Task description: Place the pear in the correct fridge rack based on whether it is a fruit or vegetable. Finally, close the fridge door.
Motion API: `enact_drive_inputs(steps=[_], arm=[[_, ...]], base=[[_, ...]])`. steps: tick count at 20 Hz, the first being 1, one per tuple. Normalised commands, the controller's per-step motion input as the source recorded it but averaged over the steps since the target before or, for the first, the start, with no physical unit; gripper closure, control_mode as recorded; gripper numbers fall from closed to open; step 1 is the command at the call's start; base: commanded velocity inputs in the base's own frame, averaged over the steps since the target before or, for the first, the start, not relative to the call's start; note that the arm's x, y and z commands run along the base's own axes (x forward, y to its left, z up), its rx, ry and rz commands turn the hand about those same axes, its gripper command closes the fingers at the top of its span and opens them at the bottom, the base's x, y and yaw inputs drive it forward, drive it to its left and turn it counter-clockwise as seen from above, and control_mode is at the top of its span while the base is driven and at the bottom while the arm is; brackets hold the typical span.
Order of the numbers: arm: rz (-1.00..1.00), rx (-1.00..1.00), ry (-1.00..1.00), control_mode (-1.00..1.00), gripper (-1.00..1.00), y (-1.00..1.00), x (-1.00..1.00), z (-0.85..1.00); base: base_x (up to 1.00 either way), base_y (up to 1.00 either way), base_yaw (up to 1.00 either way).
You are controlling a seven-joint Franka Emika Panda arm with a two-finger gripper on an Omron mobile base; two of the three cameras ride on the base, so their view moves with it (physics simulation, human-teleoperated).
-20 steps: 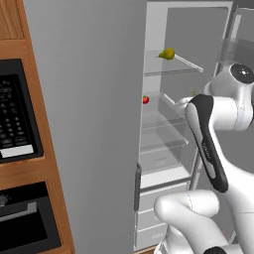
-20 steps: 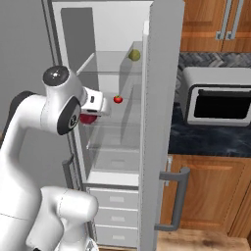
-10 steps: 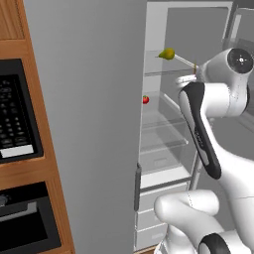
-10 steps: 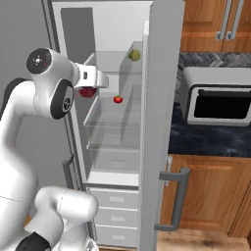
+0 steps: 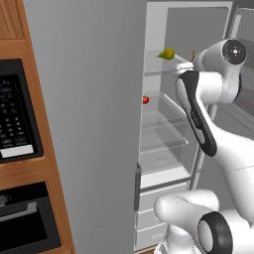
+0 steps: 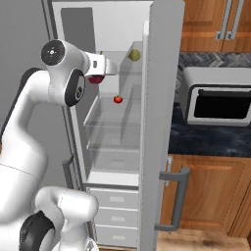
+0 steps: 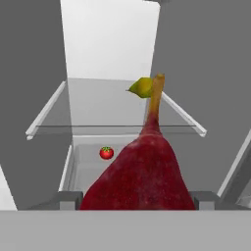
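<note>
Fingers (image 7: 66, 200) pinching red pear (image 7: 139, 171), held just short of the top rack (image 7: 117, 128), stem pointing in. Step in hand: carrying pear to rack. Next: reach forward over the glass, lower, release beside yellow fruit (image 7: 141, 87) further back. Tomato (image 7: 106, 153) below, on a lower shelf. Door (image 5: 244, 106) open, closing not yet done.

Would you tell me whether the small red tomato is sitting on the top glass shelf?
No, the tomato lies on a lower shelf, beneath the top glass shelf.
</note>
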Motion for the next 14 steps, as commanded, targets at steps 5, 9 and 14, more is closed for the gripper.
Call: enact_drive_inputs(steps=[5,9,14], arm=[[0.00,0.01,0.00,-1.00,1.00,-0.12,0.51,0.11],[0.02,0.01,0.00,-1.00,1.00,0.00,0.60,0.00],[0.04,0.03,0.00,-1.00,1.00,0.00,0.72,0.00]], base=[[0.00,0.00,0.00],[0.00,0.00,0.00],[0.00,0.00,0.00]])
